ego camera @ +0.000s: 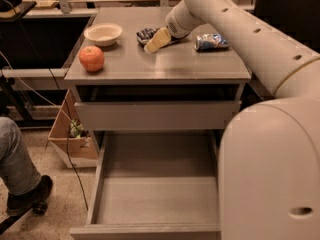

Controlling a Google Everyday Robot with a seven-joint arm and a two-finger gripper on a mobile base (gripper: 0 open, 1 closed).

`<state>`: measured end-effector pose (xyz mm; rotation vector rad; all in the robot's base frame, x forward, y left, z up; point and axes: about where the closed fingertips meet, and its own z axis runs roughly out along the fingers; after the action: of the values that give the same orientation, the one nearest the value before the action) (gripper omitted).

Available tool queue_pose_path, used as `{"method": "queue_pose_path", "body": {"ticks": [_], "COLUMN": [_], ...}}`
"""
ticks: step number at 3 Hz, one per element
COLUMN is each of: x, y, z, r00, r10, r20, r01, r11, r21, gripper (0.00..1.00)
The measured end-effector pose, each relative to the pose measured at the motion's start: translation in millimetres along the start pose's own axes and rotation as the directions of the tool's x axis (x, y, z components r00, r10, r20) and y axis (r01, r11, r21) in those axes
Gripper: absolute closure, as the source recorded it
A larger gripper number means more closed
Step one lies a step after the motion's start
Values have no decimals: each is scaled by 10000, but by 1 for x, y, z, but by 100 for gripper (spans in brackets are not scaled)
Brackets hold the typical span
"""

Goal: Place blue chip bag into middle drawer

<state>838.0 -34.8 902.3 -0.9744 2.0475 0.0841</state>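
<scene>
**A:** What takes up the most room?
**B:** The white robot arm (260,39). It fills the right side and reaches back over the grey bench (165,66).

**A:** And the drawers?
**B:** The middle drawer (155,199) is pulled well out toward the camera. The top drawer (157,115) above it is closed.

**A:** Anything beside the bench?
**B:** A person's leg in jeans (15,159) at the left. A cardboard box (67,139) sits on the floor against the bench's side.

**A:** What's on top?
**B:** A white bowl (103,34) at the back left, with a red-orange fruit (91,58) in front of it. A blue-and-silver can (211,42) lies at the right.

**A:** Where's the blue chip bag?
**B:** The blue chip bag (144,33) is on the bench toward the back, between bowl and can. The gripper (151,46) slants down across its right end and hides part of it. I cannot tell whether the gripper is spread or closed.
</scene>
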Motion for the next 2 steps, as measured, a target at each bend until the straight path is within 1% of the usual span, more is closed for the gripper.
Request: {"method": "queue_pose_path", "body": {"ticks": [1,2], "x": [-6,-2], "y": [-6,-15], "z": [34,61], "r00": [9998,9987], "r10": [53,41], "r20": [-211,-502], "r01": [-48,-20], "r11": [9997,9991], "r21": [240,430], "gripper": [0,0]}}
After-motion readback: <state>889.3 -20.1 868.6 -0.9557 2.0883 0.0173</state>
